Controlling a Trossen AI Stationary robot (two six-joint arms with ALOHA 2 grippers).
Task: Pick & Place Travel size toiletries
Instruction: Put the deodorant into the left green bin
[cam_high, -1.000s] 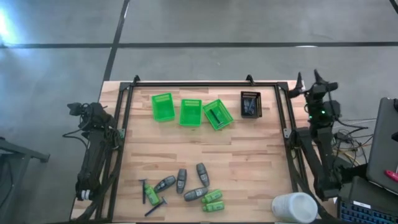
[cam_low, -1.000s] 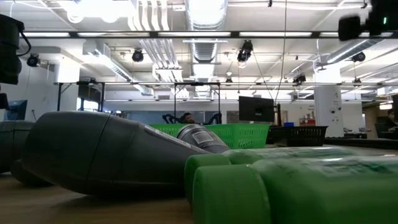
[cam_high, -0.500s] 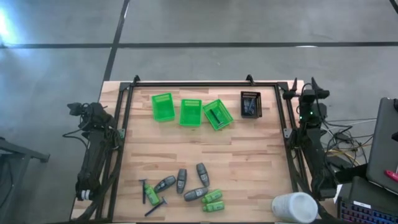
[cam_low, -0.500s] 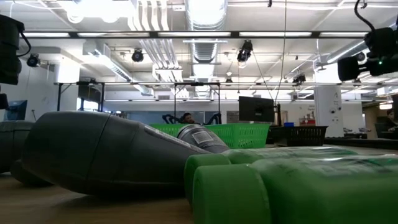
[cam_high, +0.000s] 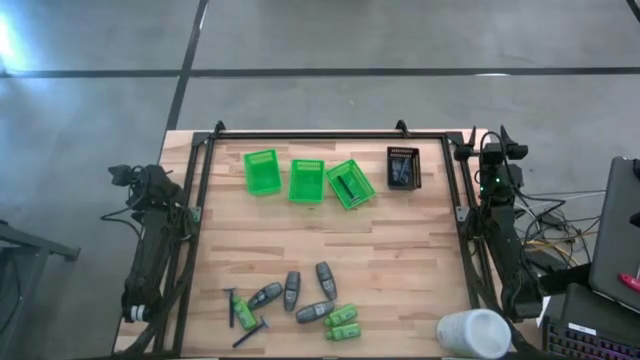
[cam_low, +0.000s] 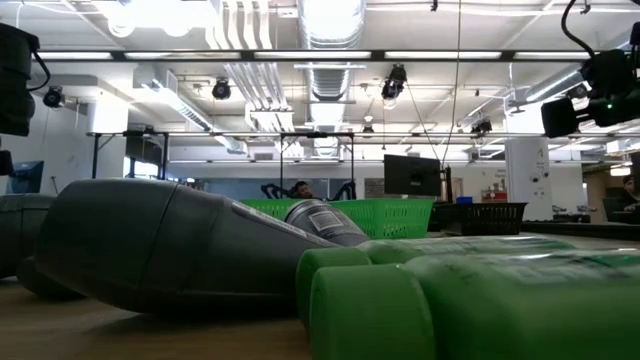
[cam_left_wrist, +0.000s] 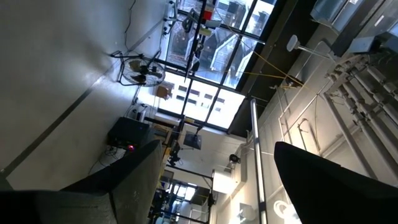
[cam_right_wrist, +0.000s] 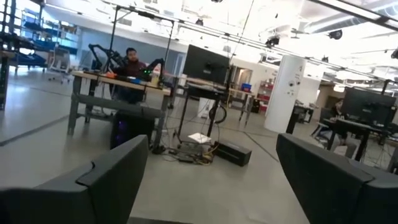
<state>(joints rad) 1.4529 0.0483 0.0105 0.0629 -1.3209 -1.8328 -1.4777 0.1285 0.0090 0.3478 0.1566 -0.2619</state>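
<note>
1. Pale wooden table (cam_high: 400, 250) inside a black frame, seen from straight above, both arms parked off its side edges.
2. Near the front edge, clustered: dark grey oblong tubes (cam_high: 292, 290), bright green little bottles (cam_high: 342, 316) just beside them, thin black-and-green razor-like sticks (cam_high: 232, 307) at the left end of the group. All lying flat on the wood, none lifted.
3. In the low view, filling the foreground: one grey tube (cam_low: 160, 245) on its side, green bottle caps (cam_low: 365, 305) right in front of it.
4. Along the far edge, in a row: three green mesh baskets (cam_high: 305, 181), the rightmost one turned at an angle and holding a dark item; beside them a small black basket (cam_high: 403, 167).
5. Left gripper (cam_left_wrist: 211, 186) off the table's left side, held about level; fingers spread wide, nothing between them.
6. Right gripper (cam_right_wrist: 211, 180) off the far right corner of the table, raised, facing out into the room; fingers likewise parted and bare, well apart from the toiletries.
7. White cylinder (cam_high: 472, 333) at the front right corner.
8. Beyond, in the right wrist view: a person (cam_right_wrist: 132, 62) seated at a desk.
</note>
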